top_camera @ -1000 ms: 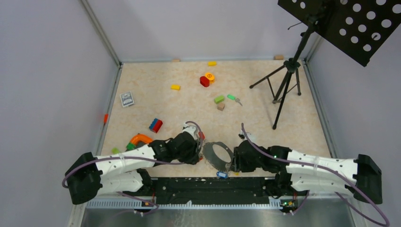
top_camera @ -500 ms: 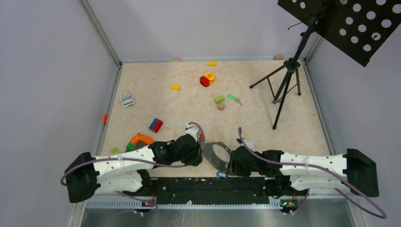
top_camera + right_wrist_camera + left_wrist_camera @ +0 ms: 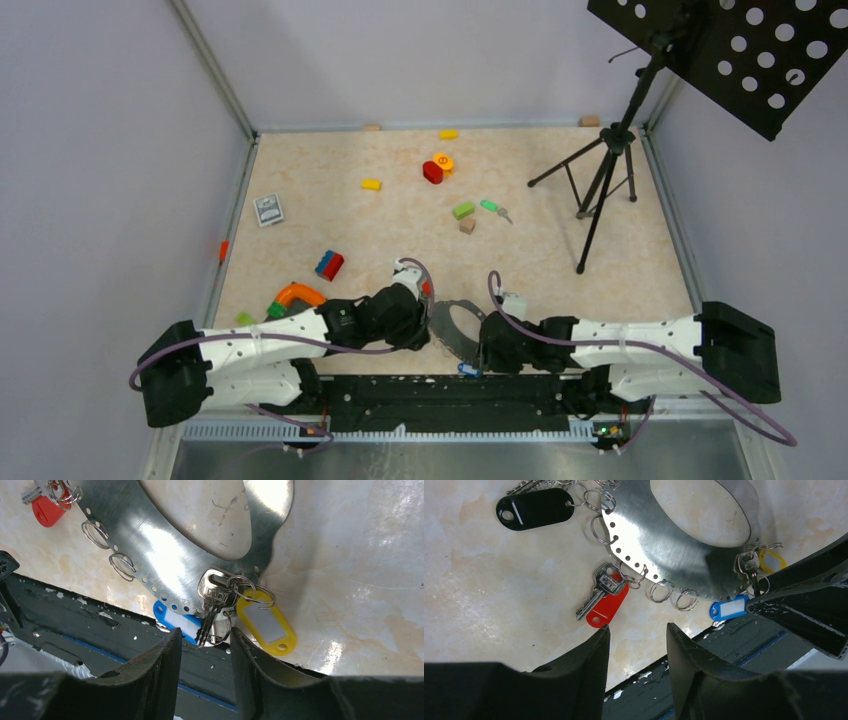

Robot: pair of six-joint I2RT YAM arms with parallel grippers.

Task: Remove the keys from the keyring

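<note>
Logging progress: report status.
Left gripper open, empty, near red-tagged key. Right gripper open, straddling key bunch. Both attached to perforated metal keyring. Nothing blocking.

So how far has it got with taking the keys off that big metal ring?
Only the green-tagged key looks off so far. The red-tagged key and the keys by the yellow tag all hang from the keyring. In hand: the right gripper is open, lined up on those keys, and the left gripper is open near the red-tagged one. Freeing the keys still on the ring remains.
</note>
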